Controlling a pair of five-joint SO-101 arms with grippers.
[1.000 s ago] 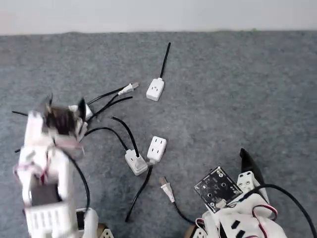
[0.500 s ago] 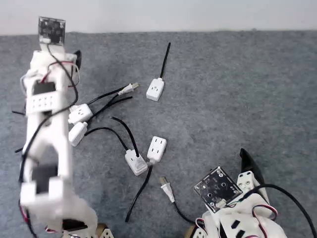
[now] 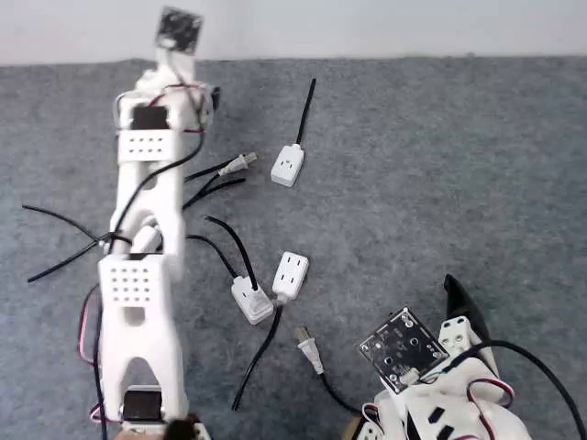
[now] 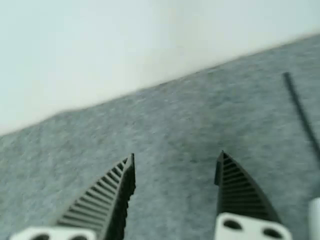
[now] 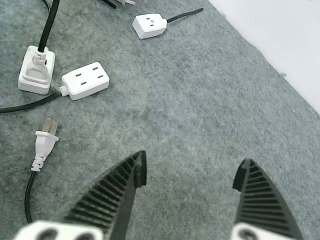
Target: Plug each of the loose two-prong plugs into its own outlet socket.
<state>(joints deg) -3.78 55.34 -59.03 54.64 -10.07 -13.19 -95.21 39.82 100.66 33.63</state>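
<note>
One loose white two-prong plug [image 3: 240, 163] lies on the grey carpet near a single white socket [image 3: 288, 165]. A second loose plug [image 3: 307, 348] [image 5: 42, 142] lies close to my right arm. An empty double socket [image 3: 291, 275] [image 5: 85, 80] sits beside a socket [image 3: 251, 299] [image 5: 35, 70] that has a black-corded plug in it. My left gripper [image 3: 207, 99] [image 4: 175, 167] is open over bare carpet by the far wall, holding nothing. My right gripper [image 3: 456, 307] [image 5: 192, 170] is open and empty at the near right, above the carpet.
The left arm stretches up the left side and covers white sockets [image 3: 147, 240] under it. Black cords [image 3: 55, 225] trail to the left. The single socket's cord [image 3: 305, 110] [image 4: 300, 112] runs toward the white wall [image 4: 125, 45]. The carpet's right half [image 3: 459, 165] is bare.
The left arm has swung from the near left up to the far edge, then shifted right toward the single socket's cord. The right arm and the plugs have not moved.
</note>
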